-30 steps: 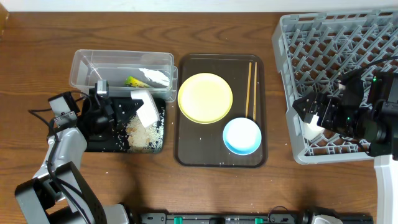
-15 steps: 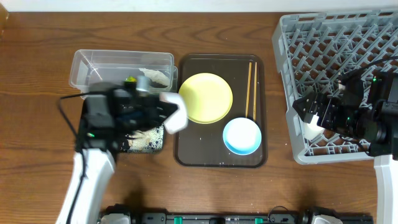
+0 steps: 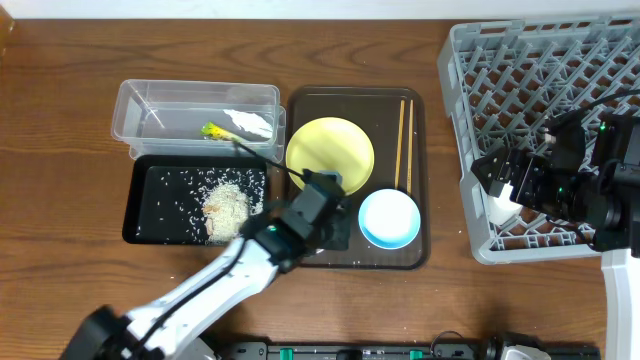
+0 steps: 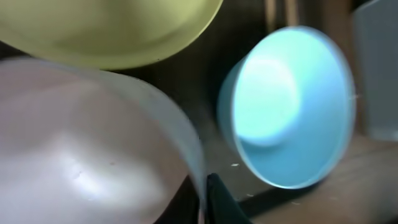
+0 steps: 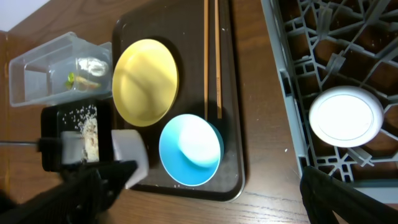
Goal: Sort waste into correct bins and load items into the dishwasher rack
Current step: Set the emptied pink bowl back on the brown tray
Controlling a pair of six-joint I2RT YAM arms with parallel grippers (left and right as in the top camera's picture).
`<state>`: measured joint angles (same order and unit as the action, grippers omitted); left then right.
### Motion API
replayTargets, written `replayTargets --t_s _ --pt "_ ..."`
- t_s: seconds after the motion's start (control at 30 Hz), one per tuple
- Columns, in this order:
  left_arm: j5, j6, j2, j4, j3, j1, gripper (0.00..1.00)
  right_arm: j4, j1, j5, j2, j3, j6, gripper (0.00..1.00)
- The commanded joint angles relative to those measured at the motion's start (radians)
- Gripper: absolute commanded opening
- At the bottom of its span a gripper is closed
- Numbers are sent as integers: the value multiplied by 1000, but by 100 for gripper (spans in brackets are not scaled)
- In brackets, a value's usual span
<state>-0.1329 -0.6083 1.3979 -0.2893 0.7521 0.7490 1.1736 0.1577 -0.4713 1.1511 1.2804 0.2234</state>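
Holding a white bowl [image 4: 81, 155] clamped at its rim, the left jaws hang over the brown serving tray [image 3: 305, 110], with the yellow plate [image 3: 330, 157] just beyond them and the light-blue bowl [image 3: 389, 218] just beside. Step in hand, as I read it: loading this bowl into the grey rack [image 3: 480, 60], which sits well apart across the desk under the right jaws; those are apart. Next move likely is letting go of the bowl on the tray.

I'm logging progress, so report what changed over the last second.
The left gripper, shut on the white bowl, swung right from above the black tray to over the brown serving tray, beside the blue bowl. Everything else stayed put, including the right gripper over the rack.
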Motion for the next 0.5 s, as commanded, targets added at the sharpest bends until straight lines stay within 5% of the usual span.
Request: replayTargets --t_s 0.0,0.13,0.47 --pt "86 -15 48 -1 33 18 17 0 -14 0 -1 13 0 99" --pt "89 -14 43 -44 66 18 30 -1 -14 0 -1 13 0 99" --pt "215 84 -62 -429 370 6 51 -13 -60 0 -1 13 -57 99"
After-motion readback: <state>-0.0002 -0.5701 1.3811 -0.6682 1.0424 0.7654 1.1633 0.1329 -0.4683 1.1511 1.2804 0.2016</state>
